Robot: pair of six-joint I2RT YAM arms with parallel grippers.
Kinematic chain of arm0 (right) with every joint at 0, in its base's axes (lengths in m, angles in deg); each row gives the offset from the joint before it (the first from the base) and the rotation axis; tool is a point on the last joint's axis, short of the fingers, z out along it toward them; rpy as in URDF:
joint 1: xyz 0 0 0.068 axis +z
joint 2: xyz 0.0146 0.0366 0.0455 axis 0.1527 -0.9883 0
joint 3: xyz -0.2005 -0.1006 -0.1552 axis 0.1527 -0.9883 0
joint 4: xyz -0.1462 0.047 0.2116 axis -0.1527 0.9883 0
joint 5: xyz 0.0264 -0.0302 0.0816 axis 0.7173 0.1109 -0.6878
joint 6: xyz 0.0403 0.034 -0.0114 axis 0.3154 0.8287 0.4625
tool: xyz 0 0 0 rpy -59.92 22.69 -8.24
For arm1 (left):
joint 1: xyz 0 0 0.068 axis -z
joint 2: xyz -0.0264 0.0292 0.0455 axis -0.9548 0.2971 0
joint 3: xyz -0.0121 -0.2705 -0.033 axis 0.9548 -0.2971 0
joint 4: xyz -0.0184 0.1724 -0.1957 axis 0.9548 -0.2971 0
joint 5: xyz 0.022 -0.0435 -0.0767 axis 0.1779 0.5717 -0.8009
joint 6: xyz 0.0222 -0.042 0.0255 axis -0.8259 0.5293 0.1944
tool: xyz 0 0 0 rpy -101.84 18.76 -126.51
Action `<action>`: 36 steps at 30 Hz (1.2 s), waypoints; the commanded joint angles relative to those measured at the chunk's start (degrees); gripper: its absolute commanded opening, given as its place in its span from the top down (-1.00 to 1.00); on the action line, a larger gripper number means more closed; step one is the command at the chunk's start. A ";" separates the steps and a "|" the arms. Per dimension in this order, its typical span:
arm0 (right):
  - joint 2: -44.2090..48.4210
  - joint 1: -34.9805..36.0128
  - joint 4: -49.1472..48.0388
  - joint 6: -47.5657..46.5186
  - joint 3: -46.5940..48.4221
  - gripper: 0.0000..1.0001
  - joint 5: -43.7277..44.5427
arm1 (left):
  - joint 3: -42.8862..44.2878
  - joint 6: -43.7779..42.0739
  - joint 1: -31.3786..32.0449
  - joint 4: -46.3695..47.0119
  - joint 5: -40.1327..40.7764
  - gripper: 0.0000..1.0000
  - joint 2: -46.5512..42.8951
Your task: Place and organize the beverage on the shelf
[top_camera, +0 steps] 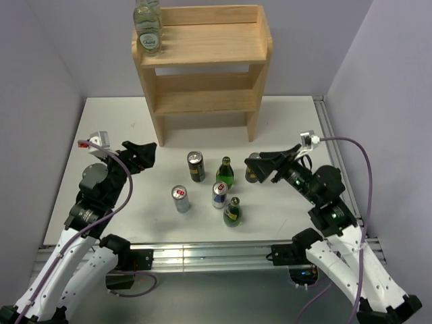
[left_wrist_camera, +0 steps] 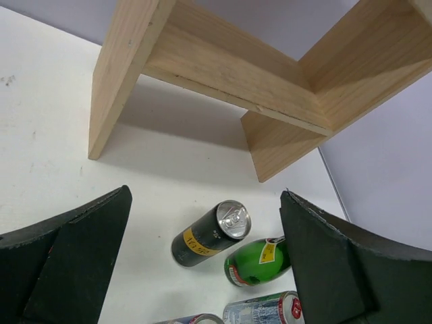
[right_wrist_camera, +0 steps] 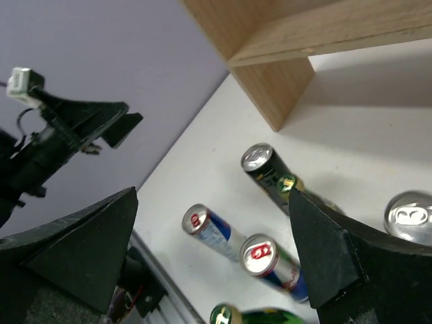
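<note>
**Shelf Loading: Both Claws Spread, Stock Waiting on the Bench**

The shelf [top_camera: 209,101] stands at the far side of the bench [top_camera: 115,128]. Its open front faces the arms, so each tier can be reached head-on. Two clear glass bottles [top_camera: 148,30] sit at the left end of the top tier, one behind the other, which leaves the rest of that tier free for more stock.

Six containers stand upright in a loose cluster between the arms:
- black can [top_camera: 196,167]
- far green bottle [top_camera: 225,173]
- dark can [top_camera: 252,169]
- red-topped can [top_camera: 180,199]
- blue can [top_camera: 219,195]
- near green bottle [top_camera: 232,212]

Standing upright, each offers its side wall for a lateral pinch.

The left claw [top_camera: 140,152] is spread wide and holds nothing, hovering left of the cluster. The right claw [top_camera: 265,165] is likewise spread and unloaded. The dark can stands well below its fingers, so that can is judged the probable first pick
</note>
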 commanded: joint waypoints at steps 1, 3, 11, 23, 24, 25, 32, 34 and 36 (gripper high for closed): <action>6.46 1.72 5.24 2.08 -2.54 -1.00 -0.04 | 2.23 0.60 0.79 -3.62 4.60 -0.99 -0.89; 11.99 2.42 2.81 3.22 -5.53 -1.00 -5.12 | 4.51 1.38 1.66 -8.01 6.71 -0.99 -0.36; 25.09 5.67 14.81 8.06 -11.44 -1.00 -4.10 | 9.35 3.15 2.02 -20.66 10.94 -0.99 -1.41; 17.83 7.60 27.65 10.34 -17.06 -1.00 8.99 | 9.09 4.29 2.11 -26.57 12.17 -0.98 -2.82; 16.77 8.39 27.66 9.65 -16.36 -1.00 10.23 | 9.01 4.11 2.11 -26.57 12.35 -0.98 -3.08; 15.98 10.84 27.74 9.73 -15.92 -1.00 14.16 | 9.09 4.03 2.02 -26.66 12.43 -0.98 -3.17; 9.47 24.97 21.96 12.27 -14.77 -1.00 23.22 | 9.09 4.20 2.11 -27.01 12.52 -0.96 -3.00; 8.42 29.21 22.64 14.03 -14.16 -1.00 27.45 | 9.09 4.11 2.11 -27.09 12.79 -0.96 -3.26; 7.88 34.56 23.35 15.61 -13.98 -1.00 31.49 | 8.83 4.11 2.11 -26.92 12.61 -0.96 -3.43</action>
